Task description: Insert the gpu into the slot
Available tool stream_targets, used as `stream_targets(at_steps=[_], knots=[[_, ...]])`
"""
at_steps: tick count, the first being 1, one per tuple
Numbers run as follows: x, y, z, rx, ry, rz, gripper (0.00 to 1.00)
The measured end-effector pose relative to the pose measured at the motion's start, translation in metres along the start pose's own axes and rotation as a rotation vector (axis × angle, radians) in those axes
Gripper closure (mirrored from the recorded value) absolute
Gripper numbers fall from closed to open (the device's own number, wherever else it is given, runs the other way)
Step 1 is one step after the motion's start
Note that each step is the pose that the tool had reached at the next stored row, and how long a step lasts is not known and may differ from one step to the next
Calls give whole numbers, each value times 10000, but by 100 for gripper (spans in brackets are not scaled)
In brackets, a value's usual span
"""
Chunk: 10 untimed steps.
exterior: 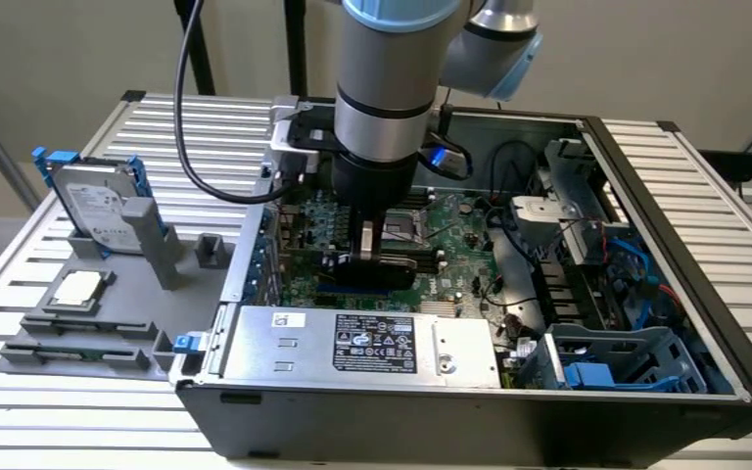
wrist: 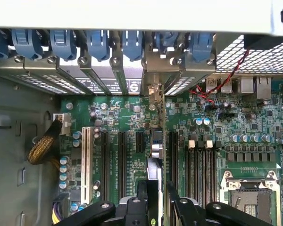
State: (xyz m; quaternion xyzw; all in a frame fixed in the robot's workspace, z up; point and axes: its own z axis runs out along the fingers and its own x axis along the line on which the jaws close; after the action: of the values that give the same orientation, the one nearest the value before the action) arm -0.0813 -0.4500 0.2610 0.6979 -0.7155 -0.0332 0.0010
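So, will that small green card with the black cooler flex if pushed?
Likely stiff: the small green card with black cooler stands straight, edge-on. On that narrow edge it may tip if released. Its thin metal end bracket might bend.

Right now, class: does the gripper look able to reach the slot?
Probably yes. The gripper holds the gpu edge-on right above the motherboard. The blue slot shows just beneath it, the case is open, and no cable crosses between.

Case (exterior: 481, 421) open above; black slots (wrist: 121, 150) flank the gpu (wrist: 153, 172), power supply (exterior: 363, 343) standing near.
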Motion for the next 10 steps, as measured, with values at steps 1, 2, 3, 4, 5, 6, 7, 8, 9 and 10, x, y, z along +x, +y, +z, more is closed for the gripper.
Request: stream_targets(at_steps=[1, 2, 3, 4, 5, 6, 7, 8, 9, 10], knots=[[0, 0, 3, 1, -5, 6, 74], [0, 0, 7, 1, -9, 14, 74], [0, -1, 11, 1, -10, 21, 74], [1, -1, 14, 1, -11, 29, 74], [1, -1, 18, 1, -11, 36, 74], [1, -1, 24, 2, -14, 42, 74], [1, -2, 29, 2, -14, 47, 74], [1, -2, 33, 2, -16, 50, 74], [2, -2, 38, 1, -17, 53, 74], [2, -2, 42, 0, -21, 55, 74]])
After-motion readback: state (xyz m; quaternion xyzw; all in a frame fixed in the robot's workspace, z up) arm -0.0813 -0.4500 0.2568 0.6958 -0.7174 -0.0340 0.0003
